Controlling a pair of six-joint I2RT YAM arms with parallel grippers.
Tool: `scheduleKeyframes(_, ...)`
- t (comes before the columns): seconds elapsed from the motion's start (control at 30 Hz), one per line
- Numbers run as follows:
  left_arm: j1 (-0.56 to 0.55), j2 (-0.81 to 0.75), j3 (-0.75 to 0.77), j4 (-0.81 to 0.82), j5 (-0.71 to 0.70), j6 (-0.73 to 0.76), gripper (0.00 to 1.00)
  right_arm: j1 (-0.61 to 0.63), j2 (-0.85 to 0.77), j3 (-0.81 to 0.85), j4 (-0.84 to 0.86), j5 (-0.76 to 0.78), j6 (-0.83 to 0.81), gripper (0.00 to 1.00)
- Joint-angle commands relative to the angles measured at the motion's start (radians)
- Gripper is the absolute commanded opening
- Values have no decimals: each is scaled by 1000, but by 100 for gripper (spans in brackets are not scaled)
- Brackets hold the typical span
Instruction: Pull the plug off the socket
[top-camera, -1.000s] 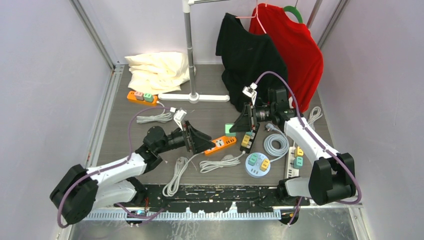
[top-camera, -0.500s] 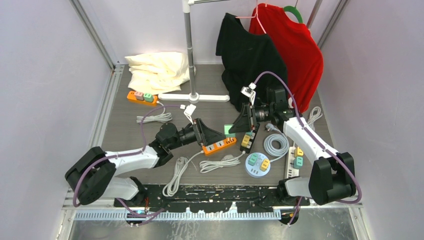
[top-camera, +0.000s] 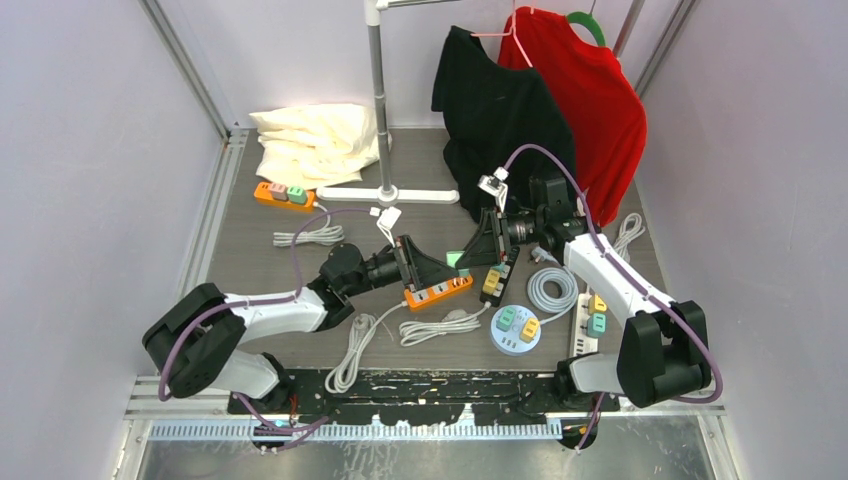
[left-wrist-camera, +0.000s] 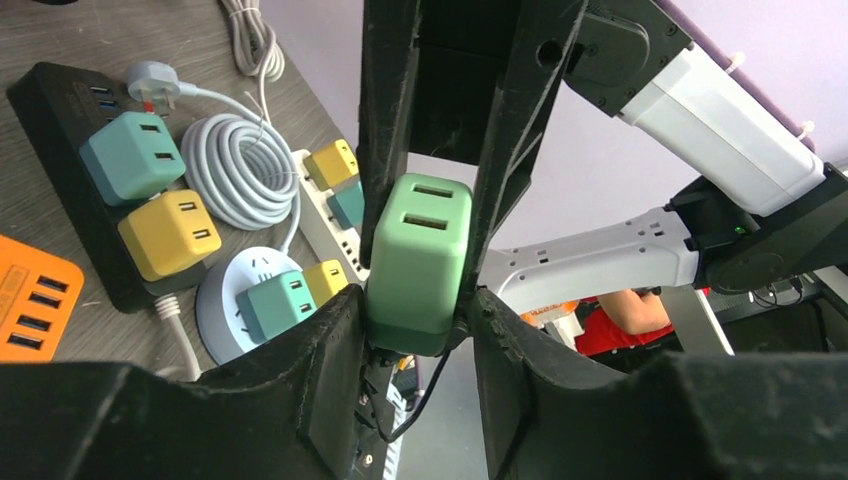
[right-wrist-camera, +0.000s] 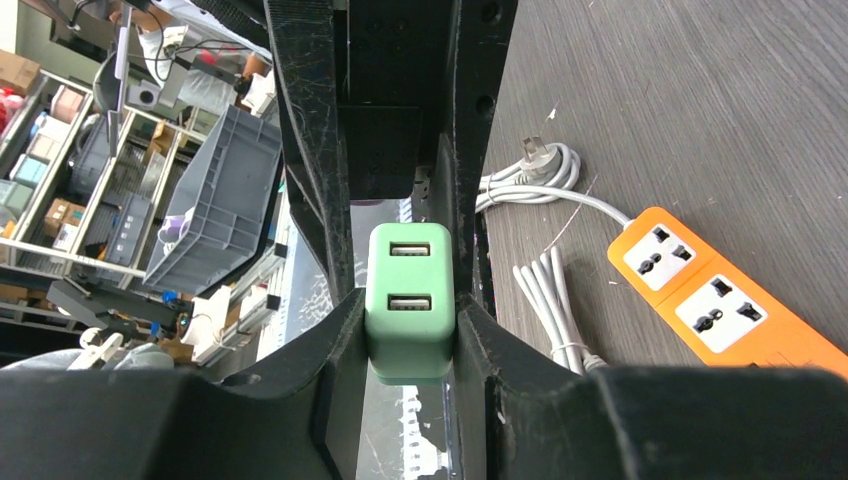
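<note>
Right claw pinches the green plug and left claw is closing around it, long axis running between them.

I take the clothes rack as my landmark on the worktop. Left of its pole I see a heap of cream cloth. Right of the pole hangs a black shirt, and beyond that a red shirt. Just left of the rack's foot lies a small orange power strip carrying a pink and a green adapter. Nearer me than the foot is a bundled white cord. Well off to the near right are a coiled grey cable and a round white hub.
</note>
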Motion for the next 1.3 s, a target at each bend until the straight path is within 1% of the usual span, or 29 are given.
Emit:
scheduleKeyframes(0.0, -10, 2, 41, 80, 22, 8, 42, 9, -3, 5, 30, -30, 0, 12)
scheduleKeyframes(0.1, -13, 9, 48, 82, 37, 7, 32, 12, -4, 5, 31, -32, -3, 13)
scheduleKeyframes(0.2, -14, 17, 48, 94, 46, 3, 14, 12, -4, 4, 31, -32, -3, 14)
scheduleKeyframes(0.27, -13, 24, 43, 111, 50, 0, 4, 12, -4, 4, 30, -31, -6, 16)
scheduleKeyframes(0.3, -13, 27, 42, 119, 49, -2, 1, 12, -4, 2, 30, -29, -8, 19)
scheduleKeyframes(0.37, -12, 27, 35, 130, 47, -3, 0, 12, -4, 3, 30, -27, -11, 28)
scheduleKeyframes(0.47, -13, 17, 12, 131, 30, 6, 0, 12, -6, 3, 28, -25, -20, 44)
scheduleKeyframes(0.57, -14, 0, -14, 121, 9, 17, 0, 11, -11, 3, 7, -6, -52, 63)
scheduleKeyframes(0.67, -12, -23, -46, 95, -19, 37, 0, 8, -18, 12, -55, 39, -129, 84)
scheduleKeyframes(0.73, -8, -45, -70, 68, -51, 48, 0, 1, -21, 27, -120, 75, -214, 93)
scheduleKeyframes(0.8, 7, -70, -109, 45, -93, 52, 0, -11, -27, 49, -193, 119, -298, 99)
scheduleKeyframes(0.87, 30, -99, -141, -2, -148, 28, 0, -29, -40, 55, -224, 151, -336, 100)
scheduleKeyframes(0.97, 101, -174, -151, -204, -179, -40, 0, -52, -57, 48, -229, 173, -359, 100)
scheduleKeyframes(1.0, 132, -191, -152, -288, -175, -42, 0, -58, -60, 47, -228, 178, -363, 100)
scheduleKeyframes(1.1, 215, -236, -157, -453, -189, -35, 0, -64, -60, 47, -229, 195, -368, 100)
scheduleKeyframes(1.2, 283, -271, -155, -622, -249, -14, 0, -69, -61, 46, -228, 209, -371, 100)
scheduleKeyframes(1.27, 322, -285, -154, -707, -301, 18, 0, -69, -61, 44, -228, 212, -374, 100)
